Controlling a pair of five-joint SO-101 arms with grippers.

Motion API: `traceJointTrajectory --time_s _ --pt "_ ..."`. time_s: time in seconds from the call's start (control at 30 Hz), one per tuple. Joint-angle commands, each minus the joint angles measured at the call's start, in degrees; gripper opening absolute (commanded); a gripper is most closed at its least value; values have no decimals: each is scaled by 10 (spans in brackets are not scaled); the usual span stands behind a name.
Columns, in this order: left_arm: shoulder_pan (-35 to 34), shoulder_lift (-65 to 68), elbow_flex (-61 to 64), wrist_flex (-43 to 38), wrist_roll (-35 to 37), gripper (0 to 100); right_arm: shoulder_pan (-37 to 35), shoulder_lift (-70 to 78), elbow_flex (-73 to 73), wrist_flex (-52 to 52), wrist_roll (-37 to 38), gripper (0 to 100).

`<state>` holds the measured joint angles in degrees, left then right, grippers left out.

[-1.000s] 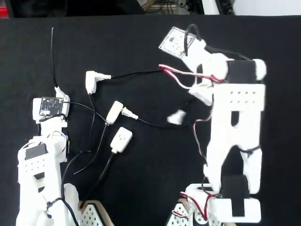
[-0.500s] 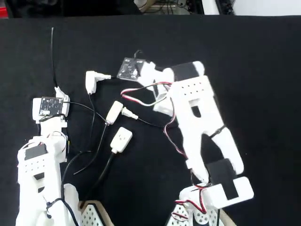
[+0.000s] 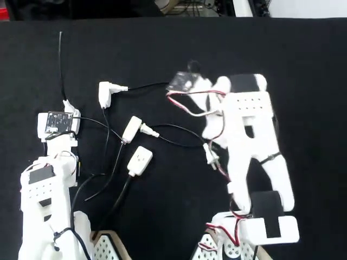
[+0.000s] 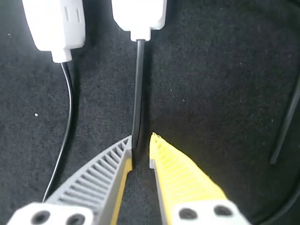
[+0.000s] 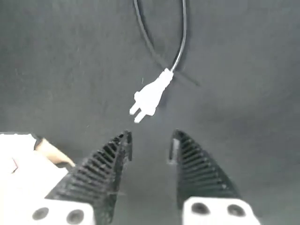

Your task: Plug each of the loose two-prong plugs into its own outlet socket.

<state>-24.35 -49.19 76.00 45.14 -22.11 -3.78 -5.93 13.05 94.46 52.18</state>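
Right gripper [image 5: 151, 136] swung back, jaws parted, plug [image 5: 149, 99] ahead

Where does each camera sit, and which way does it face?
High view: fixed overhead, facing down at the black table; white left arm and right arm show.
Left wrist view: on that arm's wrist, facing along its grey-and-yellow gripper at a black cable.
Right wrist view: on that arm's wrist, facing past its black gripper at a loose white two-prong plug.
Shared: the high view shows that plug too.
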Motion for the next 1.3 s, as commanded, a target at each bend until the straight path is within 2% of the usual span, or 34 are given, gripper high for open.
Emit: traceJointTrajectory --time_s 0.0,0.13,0.3,0.47,0.63,0.7,0.9,1.17,1.27 --pt "7 -8 -6 -11 -5 73 23 -22 99 -88 -4 99" --pt "7 -8 -5 -11 -5 73 2 -21 171 -173 -71 177" --pt "5 -8 0 -28 -3 73 -42 -21 177 -193 -140 280" --pt "6 -8 4 -31 -4 73 -51 13 179 -211 -180 283" --pt "6 -8 4 -31 -4 73 -17 121 145 -234 -183 281" --pt "6 -8 4 -31 -4 73 -2 160 118 -229 -182 248" --pt "6 -8 4 -31 -4 73 17 244 44 -182 -181 15" --pt "6 -8 4 -31 -4 73 13 260 -6 -176 -181 12" --pt "6 -8 4 -32 -4 73 15 259 -30 -138 -181 12"
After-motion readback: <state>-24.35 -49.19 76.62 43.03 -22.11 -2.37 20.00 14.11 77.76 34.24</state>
